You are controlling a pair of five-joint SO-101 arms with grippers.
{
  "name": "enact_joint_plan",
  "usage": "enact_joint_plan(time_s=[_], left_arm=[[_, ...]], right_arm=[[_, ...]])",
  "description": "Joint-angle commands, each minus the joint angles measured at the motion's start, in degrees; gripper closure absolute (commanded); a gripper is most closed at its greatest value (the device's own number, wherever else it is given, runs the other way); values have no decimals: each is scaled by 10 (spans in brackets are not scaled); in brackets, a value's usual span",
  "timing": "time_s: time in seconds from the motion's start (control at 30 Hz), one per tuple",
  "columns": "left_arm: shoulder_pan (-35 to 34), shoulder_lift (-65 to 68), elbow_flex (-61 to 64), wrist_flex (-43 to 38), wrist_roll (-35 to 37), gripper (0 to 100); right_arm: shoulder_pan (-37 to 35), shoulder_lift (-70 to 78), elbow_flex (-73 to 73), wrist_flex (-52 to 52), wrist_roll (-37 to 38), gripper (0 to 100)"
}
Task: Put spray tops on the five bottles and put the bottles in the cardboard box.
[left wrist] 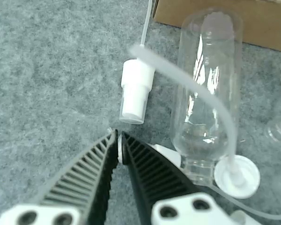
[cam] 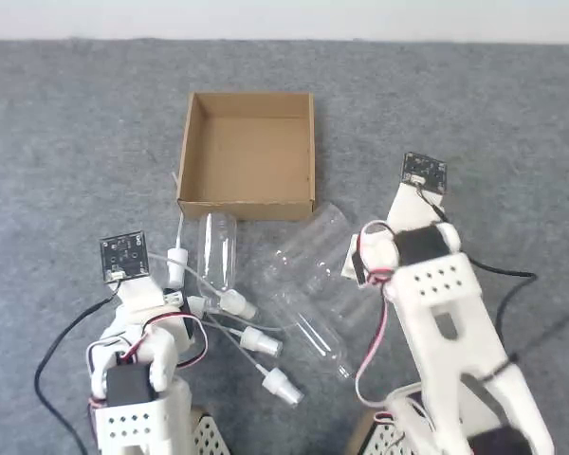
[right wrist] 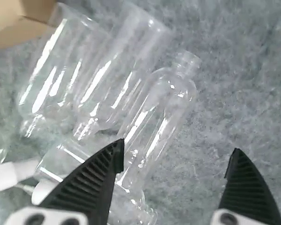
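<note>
Left tool [left wrist: 118,139] shut and empty near a top [left wrist: 166,155]; right tool [right wrist: 177,149] spread over a bottle [right wrist: 161,110]. Apparently capping step. Next, likely: grip top and bottle, align neck to top.

**Grey Ground, Brown Box, Clear and White Parts**

The desk [cam: 66,123] is speckled grey. The cardboard box [cam: 247,209] is plain brown. The bottles [right wrist: 154,117] are clear and colourless, streaked with pale glints. The spray tops [left wrist: 136,93] are white, their tubes [left wrist: 215,108] milky. The left gripper [left wrist: 118,140] and right gripper [right wrist: 178,150] are black and ribbed, on white arms [cam: 446,303] trailing red, black and white wires [cam: 379,327].
</note>
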Motion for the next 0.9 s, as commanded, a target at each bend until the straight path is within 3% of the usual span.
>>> enact_joint_plan(time_s=[0.0,0.37,0.6,0.87], left_arm=[[-1,-10,-7,4,0,988],[-1,-10,-7,4,0,988],[-1,-10,-7,4,0,988],[-1,-10,-7,4,0,988]], right_arm=[[-4,39,-15,-32,-15,685],[38,77,-15,-74,-17,685],[39,78,-11,-102,-18,779],[38,124,-5,-106,-18,766]])
